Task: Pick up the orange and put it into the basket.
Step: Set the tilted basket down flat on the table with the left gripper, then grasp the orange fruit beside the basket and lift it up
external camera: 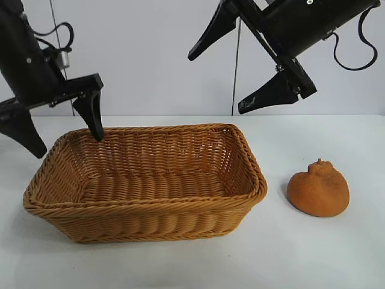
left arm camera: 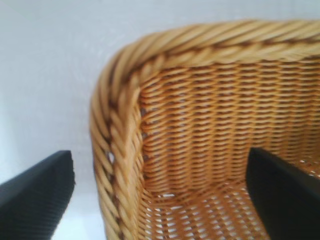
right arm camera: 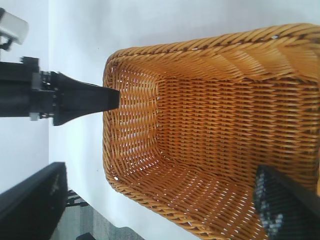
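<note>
On the white table (external camera: pixel 337 253), the orange (external camera: pixel 317 192) is sitting well to the right of the basket (external camera: pixel 144 208), apart from its rim and untouched, so the pick-up step is not yet begun. The left gripper (external camera: pixel 60 129) is hanging over the basket's far left corner with its jaws spread wide and nothing between them, one finger inside the rim and one outside it. The right gripper (external camera: pixel 231 75) is hovering high above the basket's far right edge, also gaping and empty, pointing down and toward the basket. The next move is calling, I judge, for the right arm to swing over the fruit and descend around it. The orange is resting squat on its broad base, its knobby bump pointing up and tilting slightly; the basket's long axis is running left to right.
</note>
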